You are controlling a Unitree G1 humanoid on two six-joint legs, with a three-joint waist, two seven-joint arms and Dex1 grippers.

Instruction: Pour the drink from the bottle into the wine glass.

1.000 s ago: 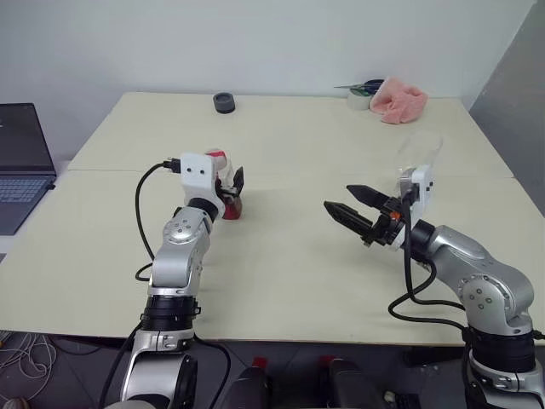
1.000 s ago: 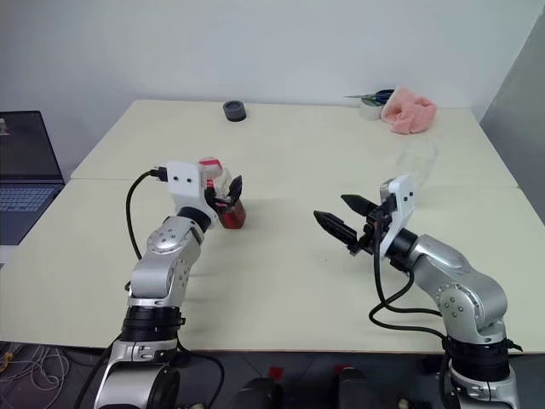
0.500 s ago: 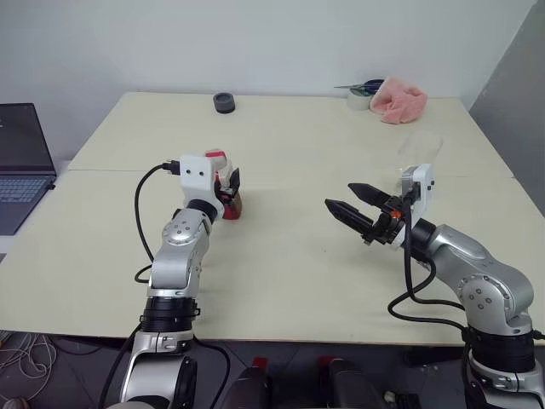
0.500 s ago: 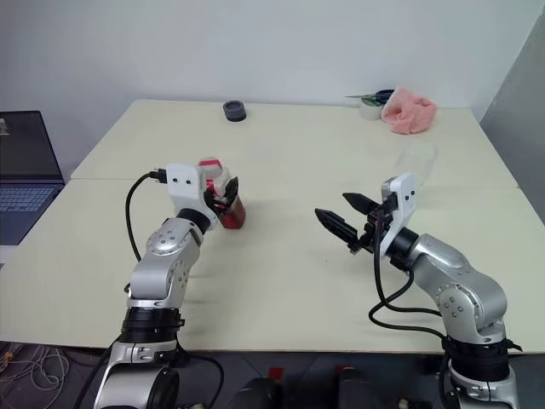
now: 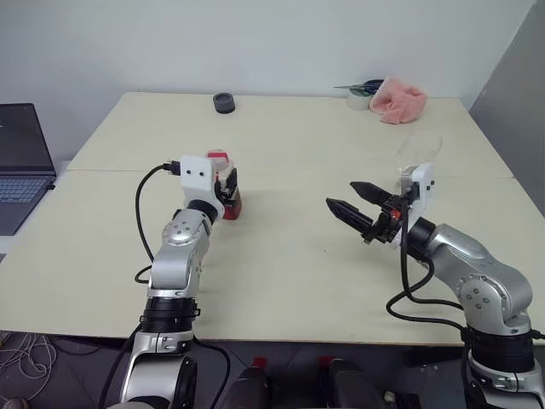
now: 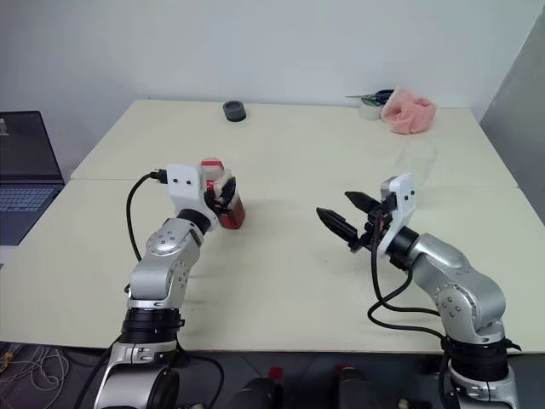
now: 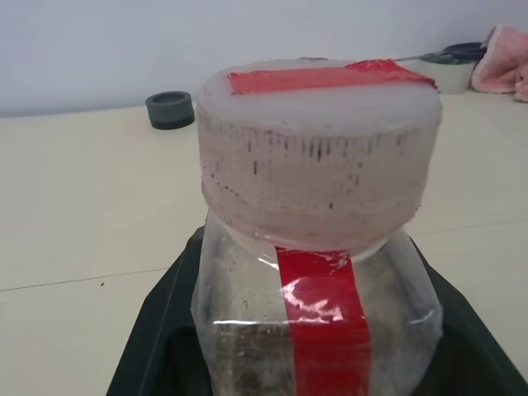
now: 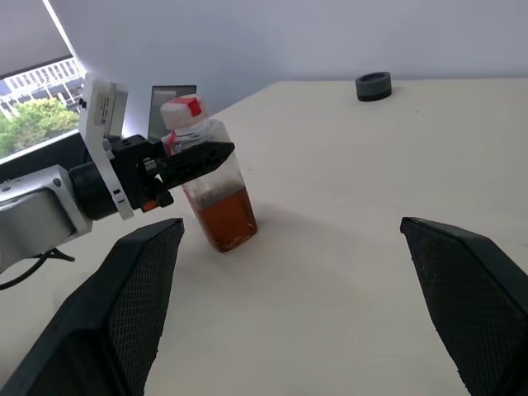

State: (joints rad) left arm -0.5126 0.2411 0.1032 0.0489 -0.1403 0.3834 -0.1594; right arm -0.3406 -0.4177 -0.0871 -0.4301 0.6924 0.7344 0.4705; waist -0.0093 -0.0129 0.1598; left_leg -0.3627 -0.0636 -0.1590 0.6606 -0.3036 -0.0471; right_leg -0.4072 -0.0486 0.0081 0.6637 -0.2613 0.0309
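Clear glossy plastic on the bottle [image 8: 214, 186], slightly crinkled, with shiny red tape down the side. Ribbed, frosted-looking white plastic cap [image 7: 318, 148] with another red strip across the top. Translucent amber drink [image 8: 227, 219] inside. Matt black plastic on the left hand [image 8: 191, 162] and the right hand [image 5: 356, 206], fine mesh texture on the right hand's pads [image 8: 136, 289]. Smooth, matt, pale cream worktop [image 5: 289, 145], laminate by the look. Clear thin wine glass [image 5: 419, 153]. Fluffy pink cloth [image 5: 398, 99] at the back. Matt dark ring [image 5: 224, 103], rubbery or plastic, can't tell.
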